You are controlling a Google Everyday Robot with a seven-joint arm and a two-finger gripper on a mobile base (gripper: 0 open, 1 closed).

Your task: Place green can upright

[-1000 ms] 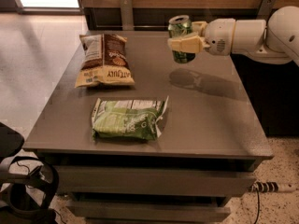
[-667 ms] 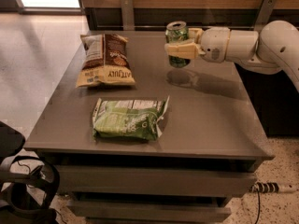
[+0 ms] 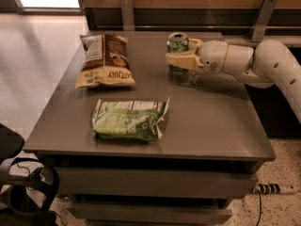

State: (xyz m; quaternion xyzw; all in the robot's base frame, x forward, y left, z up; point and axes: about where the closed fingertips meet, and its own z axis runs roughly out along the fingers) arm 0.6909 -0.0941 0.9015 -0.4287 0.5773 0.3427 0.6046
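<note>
1. one green can [image 3: 178, 44]: it stands upright at the back right part of the table [image 3: 211, 121], with its silver top facing up. its lower part is dark against the tabletop, so i cannot tell whether its base rests on the surface or hangs just above it.
2. one gripper [image 3: 175, 55], at the end of one white arm [image 3: 263, 65] that reaches in from the right, level with the can's middle.
3. the jaws are clamped on the green can. one pale finger [image 3: 182, 61] lies across the near side of the can, about halfway up and touching it. the other finger is hidden behind the can. the gap between them is only as wide as the can.
4. two snack bags, both lying flat. one brown and cream bag [image 3: 104, 60] is at the back left of the table, well apart from the can. one crinkled green bag [image 3: 128, 121] is near the front edge, left of centre, also apart from the can.
5. one grey table, with drawers under its top.
6. two metal brackets on the wall behind the table, a left one [image 3: 127, 13] and a right one [image 3: 261, 18].
7. one power strip [image 3: 273, 189] on the floor at the lower right.
</note>
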